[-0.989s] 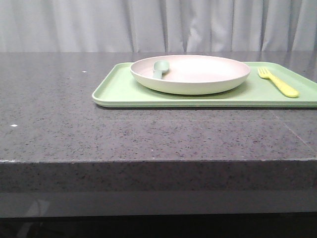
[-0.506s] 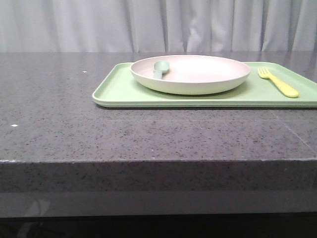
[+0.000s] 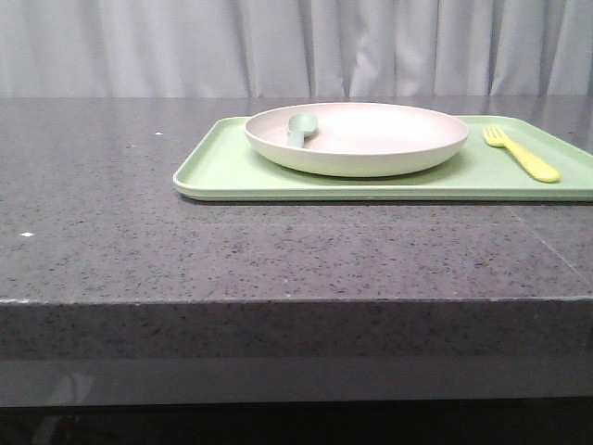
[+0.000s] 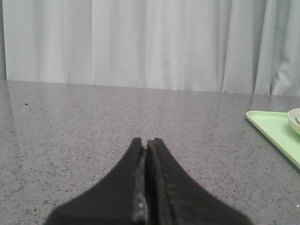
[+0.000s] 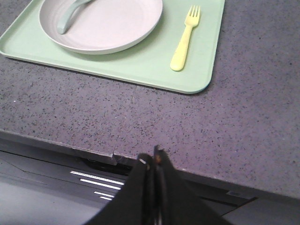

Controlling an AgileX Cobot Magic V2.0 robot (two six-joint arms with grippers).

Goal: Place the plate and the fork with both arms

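Note:
The pinkish-cream plate point(image 3: 371, 139) sits on the light green tray point(image 3: 222, 171) on the dark stone table, with a pale blue-green spoon point(image 3: 300, 127) lying in it. The yellow fork point(image 3: 521, 153) lies on the tray to the plate's right. In the right wrist view the plate point(image 5: 108, 26) and the fork point(image 5: 185, 40) lie far ahead of my right gripper point(image 5: 152, 161), which is shut and empty at the table's near edge. My left gripper point(image 4: 146, 143) is shut and empty over bare table, with the tray's corner point(image 4: 274, 129) off to its side. Neither gripper shows in the front view.
Grey curtains point(image 3: 296, 46) hang behind the table. The table's front edge point(image 3: 296, 301) runs across the front view, with a dark gap below it. The tray point(image 5: 140, 70) lies well back from that edge in the right wrist view.

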